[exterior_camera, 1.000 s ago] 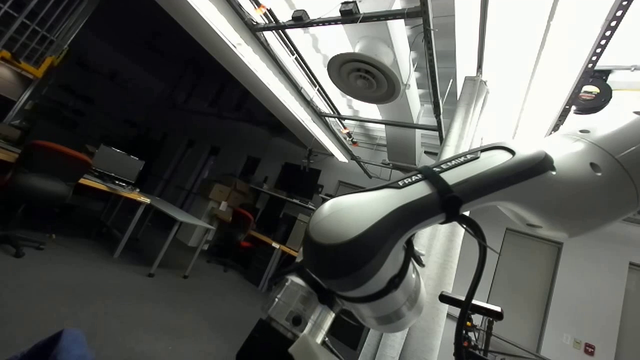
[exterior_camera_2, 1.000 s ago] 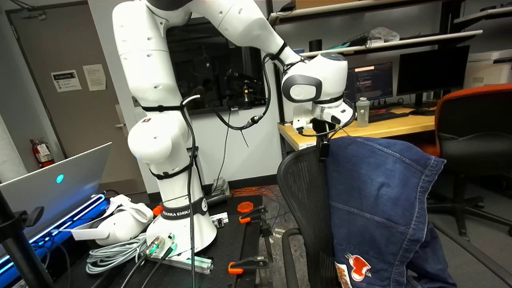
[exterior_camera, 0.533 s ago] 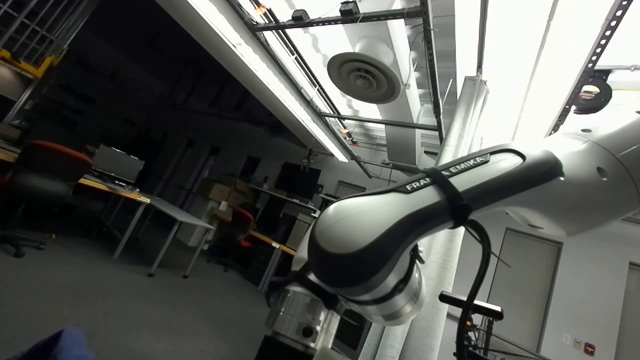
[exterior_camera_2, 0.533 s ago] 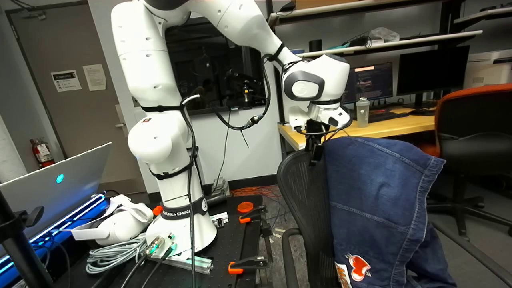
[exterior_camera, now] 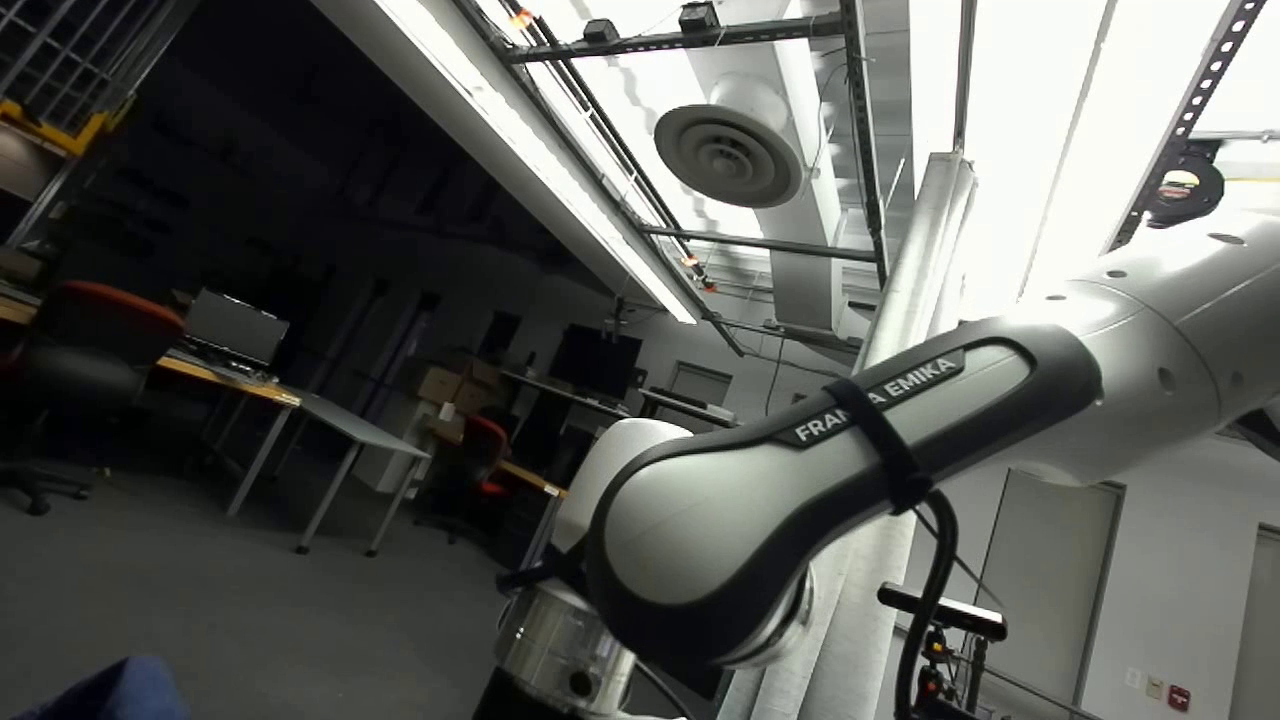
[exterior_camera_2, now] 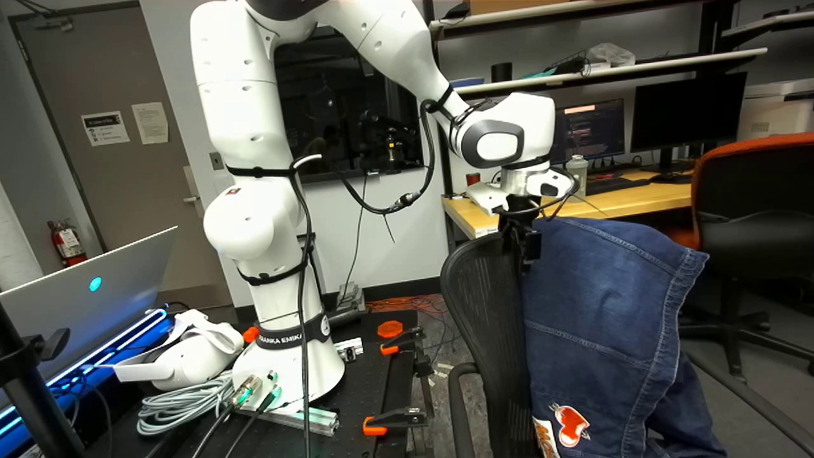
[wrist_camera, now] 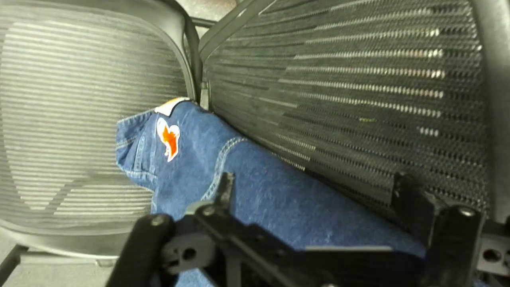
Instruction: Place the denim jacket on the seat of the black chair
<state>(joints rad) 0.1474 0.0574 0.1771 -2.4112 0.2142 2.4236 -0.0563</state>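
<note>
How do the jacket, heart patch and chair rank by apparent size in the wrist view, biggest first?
1. Chair, cut off by the picture's edges.
2. Jacket, partly hidden by the gripper.
3. Heart patch, clearly smallest.

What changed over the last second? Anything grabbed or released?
In an exterior view, the gripper drifted slightly left, then right, toward the denim jacket. No grab or release shows; jaws stand open in the wrist view now. Denim jacket and black chair: unchanged.

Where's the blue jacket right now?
In an exterior view, the blue jacket is toward the right, beside the black chair's back. In the wrist view, low in the middle, it runs along that back, its patched end over the seat.
</note>
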